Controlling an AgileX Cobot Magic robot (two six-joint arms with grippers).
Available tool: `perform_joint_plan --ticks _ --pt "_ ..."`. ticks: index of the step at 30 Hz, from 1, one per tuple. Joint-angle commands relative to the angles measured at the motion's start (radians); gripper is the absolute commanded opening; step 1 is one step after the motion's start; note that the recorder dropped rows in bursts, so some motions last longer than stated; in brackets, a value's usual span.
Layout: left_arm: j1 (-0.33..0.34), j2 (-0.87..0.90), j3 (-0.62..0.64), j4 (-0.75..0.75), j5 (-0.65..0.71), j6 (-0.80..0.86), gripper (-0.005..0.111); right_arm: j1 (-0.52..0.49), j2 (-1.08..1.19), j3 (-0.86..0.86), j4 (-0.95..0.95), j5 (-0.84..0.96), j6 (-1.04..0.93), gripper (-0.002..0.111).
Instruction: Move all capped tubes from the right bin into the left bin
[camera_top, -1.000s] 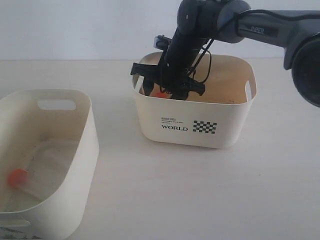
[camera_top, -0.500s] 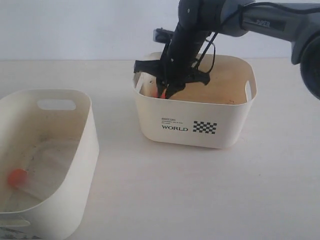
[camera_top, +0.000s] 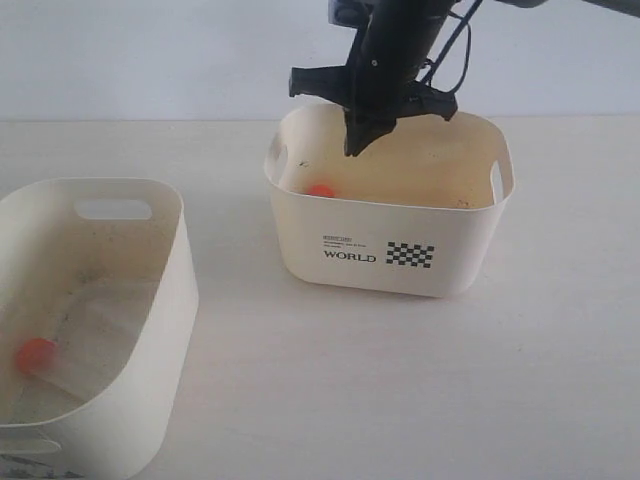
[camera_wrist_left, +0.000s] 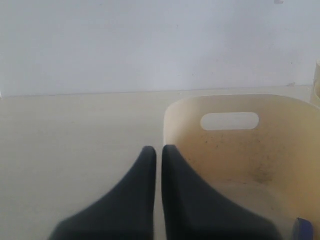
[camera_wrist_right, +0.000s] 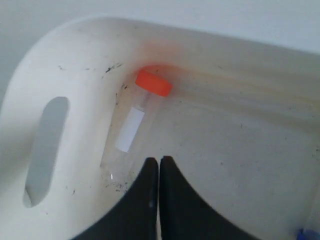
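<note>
My right gripper (camera_top: 355, 148) hangs shut and empty just above the right bin (camera_top: 440, 262), the one printed "WORLD". One capped tube (camera_wrist_right: 131, 131) with an orange-red cap (camera_wrist_right: 154, 82) lies on that bin's floor by the slotted wall; only its cap (camera_top: 320, 190) shows in the exterior view. The fingertips (camera_wrist_right: 159, 161) hover apart from the tube. A blue bit (camera_wrist_right: 306, 234) shows at the picture's edge. Another orange-capped tube (camera_top: 35, 353) lies in the left bin (camera_top: 165, 260). My left gripper (camera_wrist_left: 159, 150) is shut and empty beside that bin's rim (camera_wrist_left: 172, 112).
A pale tabletop (camera_top: 330, 370) runs between the two bins, with a white wall (camera_top: 150, 50) behind. Something small and blue (camera_wrist_left: 302, 230) shows in the lower right corner of both wrist views, cut off by the frame. The right arm (camera_top: 400, 40) reaches in from above.
My right gripper has risen out of the right bin, from down beside the orange-capped tube to above the rim. The tube stays on the floor of the bin.
</note>
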Motion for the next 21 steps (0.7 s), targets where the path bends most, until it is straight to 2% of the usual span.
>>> perform_joint_plan --ticks 1,4,9,17,19,21 --pt "0.000 0.000 -0.004 0.002 0.000 -0.010 0.004 -0.087 -0.047 0.095 0.086 -0.010 -0.069 0.000" --pt "0.000 0.000 -0.004 0.002 0.000 -0.010 0.004 -0.104 -0.097 0.199 0.168 -0.123 -0.128 0.000" --pt "0.000 0.000 -0.004 0.002 0.000 -0.010 0.004 -0.059 -0.094 0.303 0.398 -0.347 -0.323 0.000" --pt "0.000 0.000 -0.004 0.002 0.000 -0.010 0.004 0.005 -0.040 0.324 0.409 -0.433 -0.355 0.001" --pt "0.000 0.000 -0.004 0.002 0.000 -0.010 0.004 0.007 -0.040 0.324 0.390 -0.433 -0.324 0.006" --pt "0.000 0.000 -0.004 0.002 0.000 -0.010 0.004 0.007 -0.037 0.324 0.383 -0.427 -0.306 0.019"
